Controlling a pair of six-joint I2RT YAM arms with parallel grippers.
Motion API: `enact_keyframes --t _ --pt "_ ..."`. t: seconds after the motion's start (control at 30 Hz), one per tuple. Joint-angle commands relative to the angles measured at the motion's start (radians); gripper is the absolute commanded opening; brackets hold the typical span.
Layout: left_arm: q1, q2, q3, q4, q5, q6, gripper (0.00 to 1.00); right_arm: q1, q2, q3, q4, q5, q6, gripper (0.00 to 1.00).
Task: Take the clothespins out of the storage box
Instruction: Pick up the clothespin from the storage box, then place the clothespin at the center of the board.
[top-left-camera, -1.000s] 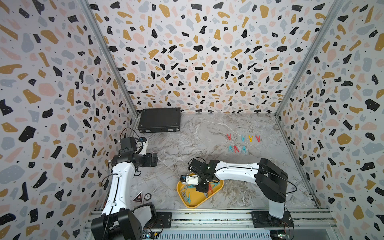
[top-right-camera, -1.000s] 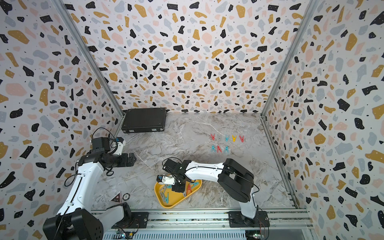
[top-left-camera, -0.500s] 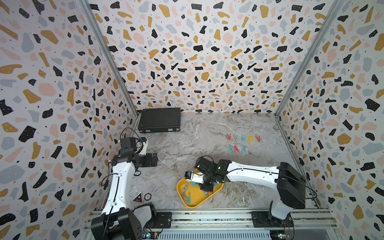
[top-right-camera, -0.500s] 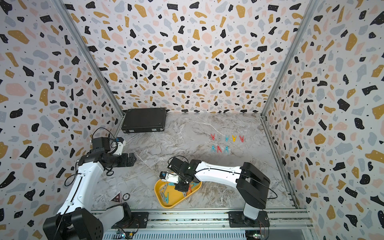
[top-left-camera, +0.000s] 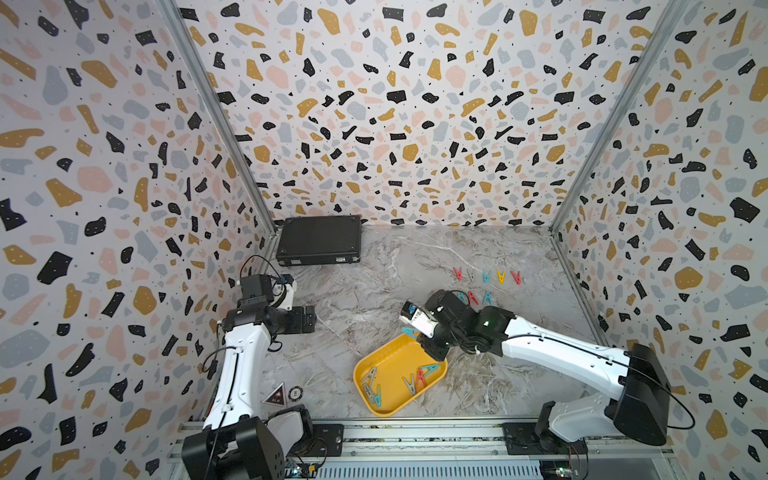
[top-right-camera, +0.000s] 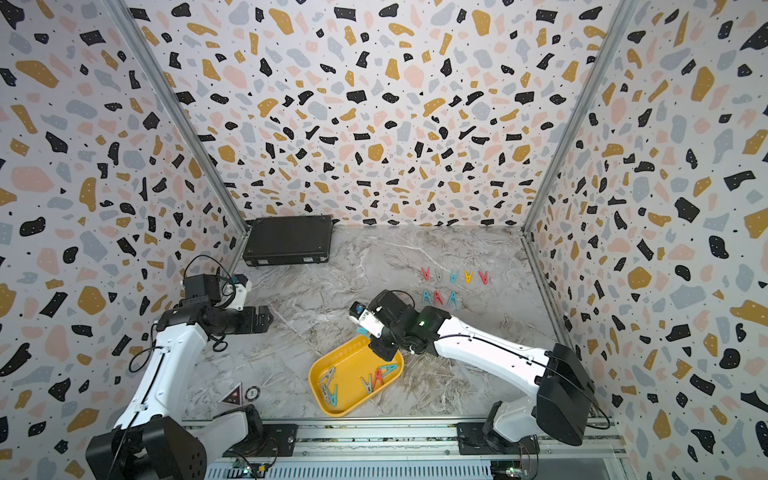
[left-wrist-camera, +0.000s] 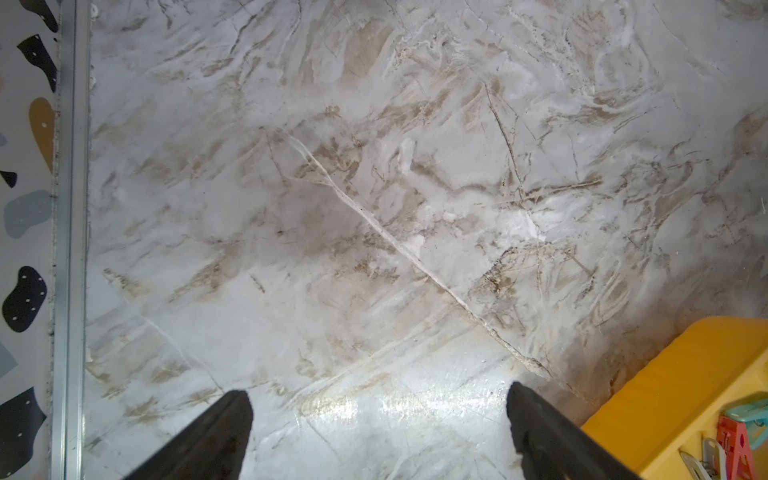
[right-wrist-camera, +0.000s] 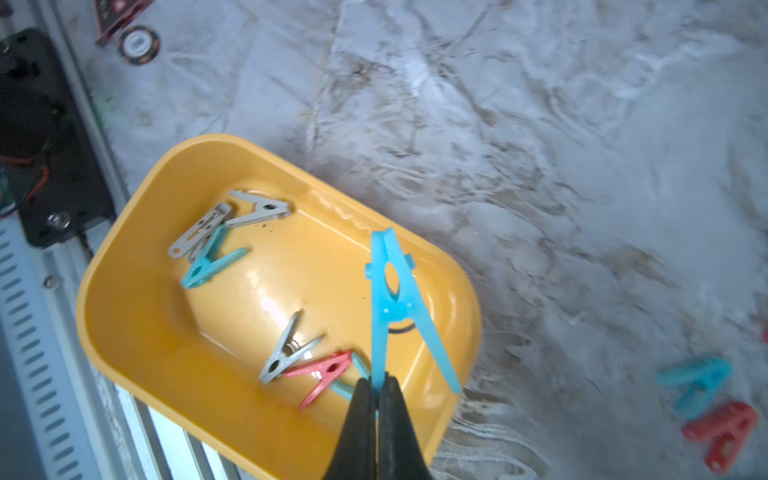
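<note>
The right arm has swung its elbow outward and drawn its claw (right-wrist-camera: 376, 386) up from the floor of the storage box (right-wrist-camera: 124, 257). The left arm has not shifted.

Nearest, by the base rail, a triangular sticker (top-left-camera: 276, 395) and a round sticker (top-left-camera: 295, 392) lie on the marble tabletop (top-left-camera: 353, 299). Beside them the yellow storage box (top-left-camera: 361, 374) sits at an angle close to the front edge. Six clothespins (right-wrist-camera: 286, 349) lie inside it. Two pale grey ones and a teal one are bunched at one end, and a grey, a red and a teal one lie together toward the other.

The right claw is pinched tight on the tip of one leg of a teal clothespin (right-wrist-camera: 390, 299). It juts straight out past the fingertips, above the box's far side. In a top view that pin (top-left-camera: 409, 331) shows at the box's far rim.

The left claw (left-wrist-camera: 376, 390) is spread wide and holds nothing. It hangs over bare marble, well apart from the right arm, with a corner of the box beside one finger.

Farther back, eight pins lie on the tabletop in two lines. The nearer row (top-right-camera: 438, 297) is teal, red, teal. The farther row (top-right-camera: 454, 276) is red, pale grey, teal, yellow-orange, red. A black latched case (top-left-camera: 319, 239) lies in the far left corner against the back wall.
</note>
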Motion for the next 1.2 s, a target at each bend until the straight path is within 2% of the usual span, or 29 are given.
enact_keyframes --t 0.0,0.2,0.4,0.7,0.9,1.17 --pt "0.006 0.001 0.009 0.012 0.015 -0.002 1.00 -0.070 -0.040 -0.016 -0.024 0.093 0.123 0.00" --pt "0.007 0.001 0.010 0.010 0.015 -0.002 1.00 -0.242 -0.063 -0.049 -0.049 0.145 0.244 0.00" --pt "0.008 0.002 0.010 0.011 0.018 -0.002 1.00 -0.434 -0.070 -0.087 -0.055 0.137 0.346 0.00" --pt "0.008 0.002 0.010 0.008 0.024 0.001 1.00 -0.700 0.002 -0.117 -0.032 0.109 0.408 0.00" --pt "0.008 -0.004 0.007 0.011 0.020 0.001 1.00 -0.804 0.092 -0.118 0.028 0.076 0.411 0.00" --pt "0.008 -0.009 0.007 0.012 0.020 0.001 1.00 -0.868 0.264 -0.075 0.060 0.040 0.396 0.00"
